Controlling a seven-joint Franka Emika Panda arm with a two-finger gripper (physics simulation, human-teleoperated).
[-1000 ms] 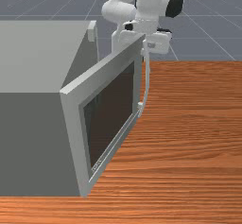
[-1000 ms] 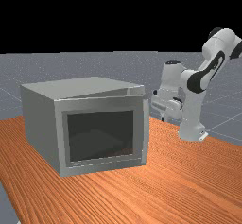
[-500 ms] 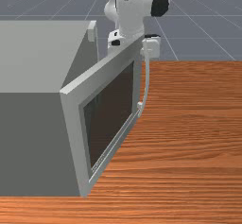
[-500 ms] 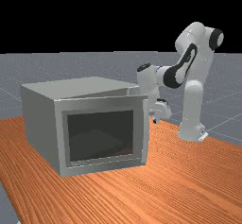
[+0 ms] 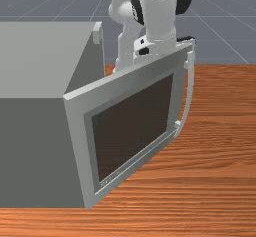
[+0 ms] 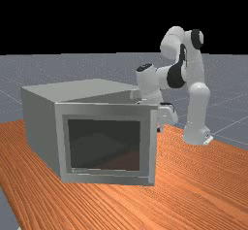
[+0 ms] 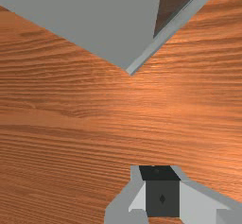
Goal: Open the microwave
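In the far view the gripper hangs low beside the free edge of the microwave door, partly behind it. The front view has the hand behind the upper part of the door, whose free side with the curved handle stands well out from the grey microwave. Whether hand and door touch is hidden. At the bottom of the wrist view stands the gripper, some way from a grey corner of the microwave; which part of it, I cannot tell.
The microwave body stands on the orange-brown wooden table. A small upright grey piece rises at the body's front edge, behind the door. The arm reaches in from the far view's right.
The door has swung farther open, its free edge moving toward the front view's right. My hand has moved the same way, and the arm's upper links have shifted toward the far view's left.
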